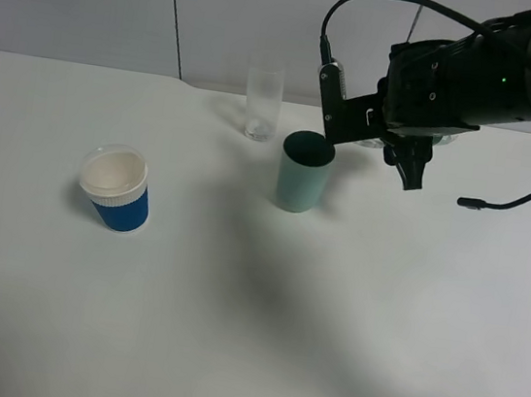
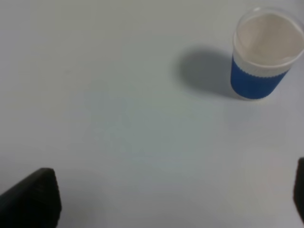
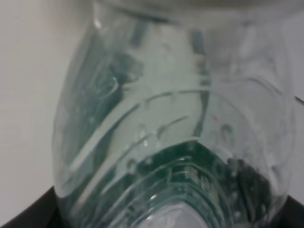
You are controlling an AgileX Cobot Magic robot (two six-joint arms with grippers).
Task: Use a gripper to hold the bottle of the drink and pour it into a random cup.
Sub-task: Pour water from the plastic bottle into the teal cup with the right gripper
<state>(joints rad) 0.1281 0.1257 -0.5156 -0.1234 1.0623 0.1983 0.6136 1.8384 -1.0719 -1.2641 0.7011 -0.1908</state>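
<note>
My right gripper (image 1: 406, 156) hangs above the table just right of the teal-green cup (image 1: 304, 176), which stands upright and apart from it. The right gripper is shut on the bottle of the drink. The bottle fills the right wrist view (image 3: 166, 118) with its clear ribbed plastic, and the dark fingers (image 3: 23, 219) show at its sides. In the exterior high view the arm hides nearly all of the bottle; only a clear sliver (image 1: 375, 142) shows under it. My left gripper (image 2: 164, 202) is open and empty over bare table.
A blue cup with a white rim (image 1: 116, 189) stands at the left and also shows in the left wrist view (image 2: 266, 52). A tall clear glass (image 1: 262, 105) stands behind the teal cup. A black cable (image 1: 530, 199) loops off the right arm.
</note>
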